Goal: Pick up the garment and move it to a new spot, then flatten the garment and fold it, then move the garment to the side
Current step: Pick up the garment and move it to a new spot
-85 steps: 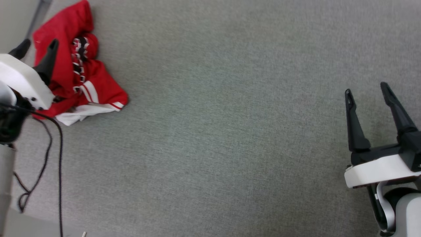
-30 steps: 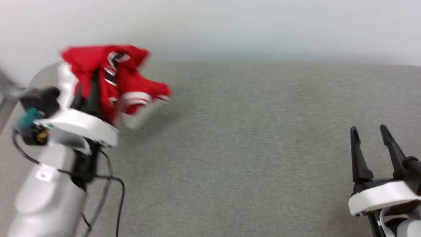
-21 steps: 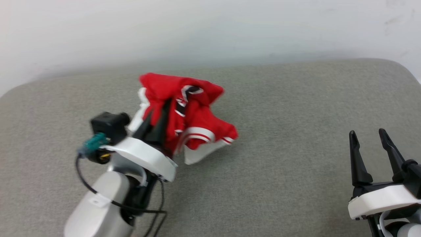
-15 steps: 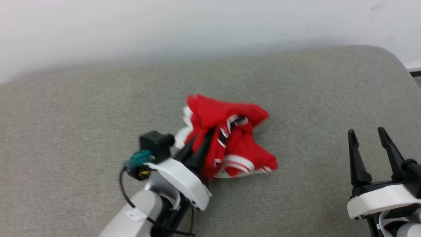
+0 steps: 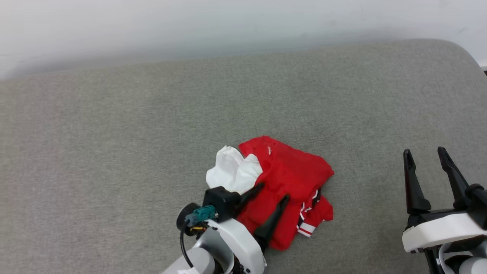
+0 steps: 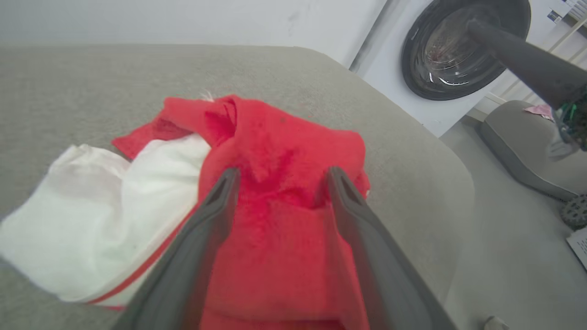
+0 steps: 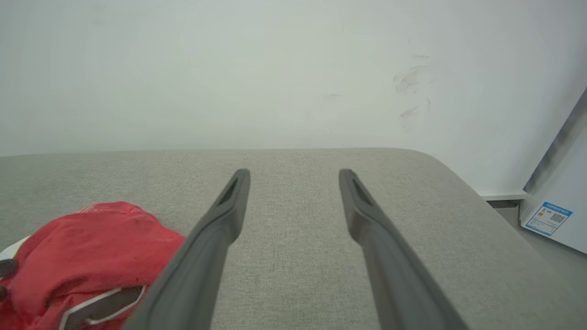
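Head view, garment bunched, layout unreadable

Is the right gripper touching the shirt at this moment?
Apart. In the head view, a wide stretch of bare grey cushion lies between the right gripper and the garment.

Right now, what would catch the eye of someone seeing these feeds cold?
The crumpled red garment, with white fabric bunched at its left, lies near the front middle of the grey cushion. The left hand sits over it with its fingers spread. The right hand hangs open at the lower right, apart from the garment.
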Tool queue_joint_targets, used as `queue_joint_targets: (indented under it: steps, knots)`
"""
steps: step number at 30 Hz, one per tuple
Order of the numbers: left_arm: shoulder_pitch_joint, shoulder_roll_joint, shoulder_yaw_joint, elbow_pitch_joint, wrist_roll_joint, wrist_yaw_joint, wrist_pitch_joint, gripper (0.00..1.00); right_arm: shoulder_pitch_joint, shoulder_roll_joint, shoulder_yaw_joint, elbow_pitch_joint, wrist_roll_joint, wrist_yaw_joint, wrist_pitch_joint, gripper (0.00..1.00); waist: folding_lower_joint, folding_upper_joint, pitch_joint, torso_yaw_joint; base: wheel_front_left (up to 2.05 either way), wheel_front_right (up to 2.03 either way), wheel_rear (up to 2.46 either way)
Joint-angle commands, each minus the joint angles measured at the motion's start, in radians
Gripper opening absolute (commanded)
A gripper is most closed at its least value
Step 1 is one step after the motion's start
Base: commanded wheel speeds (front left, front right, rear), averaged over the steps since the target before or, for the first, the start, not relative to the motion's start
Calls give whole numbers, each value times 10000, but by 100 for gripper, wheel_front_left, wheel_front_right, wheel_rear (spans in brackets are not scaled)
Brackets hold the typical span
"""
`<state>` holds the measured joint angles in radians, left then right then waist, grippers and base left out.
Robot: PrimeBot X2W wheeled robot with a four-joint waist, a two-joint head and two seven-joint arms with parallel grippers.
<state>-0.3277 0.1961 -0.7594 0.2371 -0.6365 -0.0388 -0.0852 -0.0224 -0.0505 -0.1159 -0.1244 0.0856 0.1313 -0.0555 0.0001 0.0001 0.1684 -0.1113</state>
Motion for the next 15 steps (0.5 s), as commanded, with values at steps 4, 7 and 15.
queue_joint_targets:
  steps: [4, 7, 15]
  knots:
    - [-197, 90, 308, -226, 359, 365, -803, 100, 68, 4, 27, 88, -3, -10, 27, 100, -1, -1, -529, 456, 0, 0, 0]
    - [-86, 228, 559, -409, 519, 658, -1183, 100, 195, 4, 42, 102, -18, -10, 94, 100, -1, -1, -805, 696, 0, 0, 0]
    - [555, 939, 1765, -778, 843, 1833, -1684, 100, 441, 5, 175, 75, -15, -9, 340, 100, -1, -1, -1311, 1170, 0, 0, 0]
